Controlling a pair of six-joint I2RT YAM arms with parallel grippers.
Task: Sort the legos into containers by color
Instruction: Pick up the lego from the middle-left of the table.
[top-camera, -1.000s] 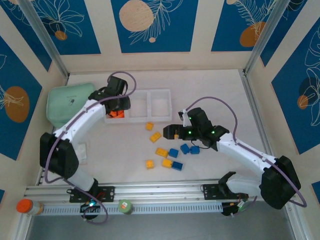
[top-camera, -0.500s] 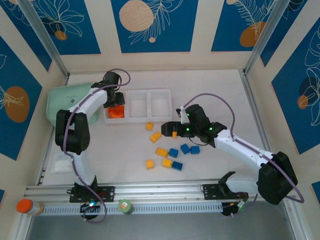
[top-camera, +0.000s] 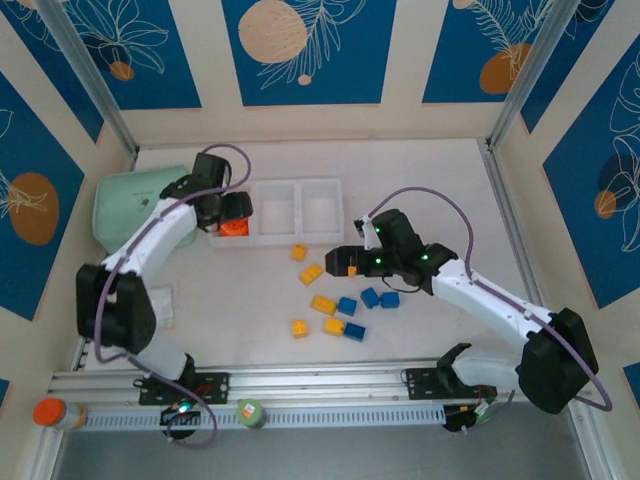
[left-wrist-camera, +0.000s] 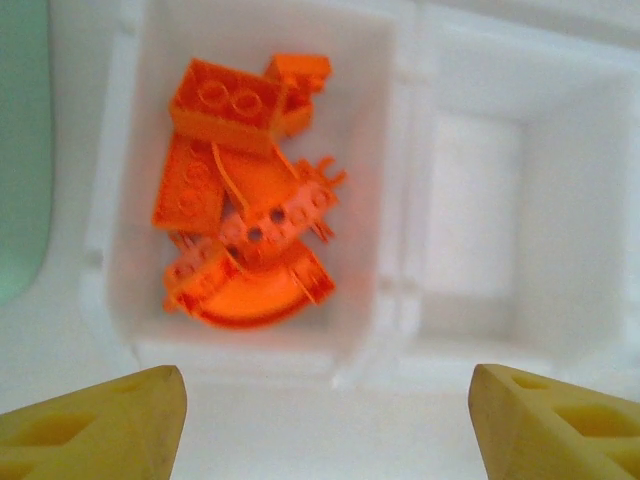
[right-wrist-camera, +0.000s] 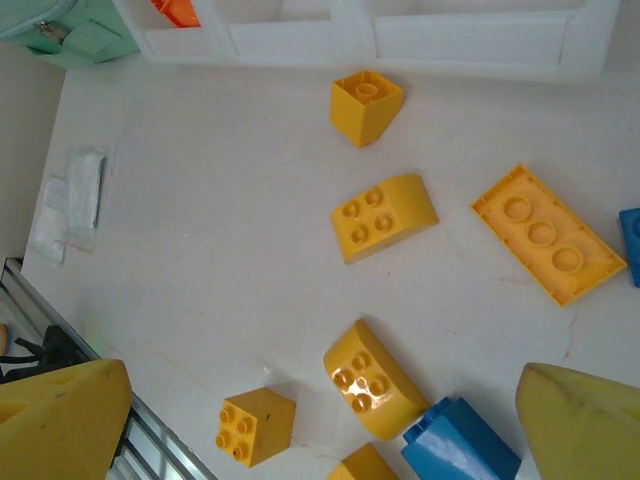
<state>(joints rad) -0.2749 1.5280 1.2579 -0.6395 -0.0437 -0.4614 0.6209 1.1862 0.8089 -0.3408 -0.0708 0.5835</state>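
There's the left gripper (left-wrist-camera: 325, 420) gaping empty over orange bricks (left-wrist-camera: 245, 200) in the tray (left-wrist-camera: 400, 200)'s nine-o'clock compartment — the right gripper (right-wrist-camera: 320, 420), wide open above yellow bricks (right-wrist-camera: 383, 217) at the tray's six o'clock, may knock crowded neighbours while closing.

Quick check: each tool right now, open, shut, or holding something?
Left tool: open, holding nothing.
Right tool: open, holding nothing.

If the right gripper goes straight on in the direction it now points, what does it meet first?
Most likely the rounded yellow brick, lying between the open fingers of the right gripper, a blue brick beside it. The depth is unclear.
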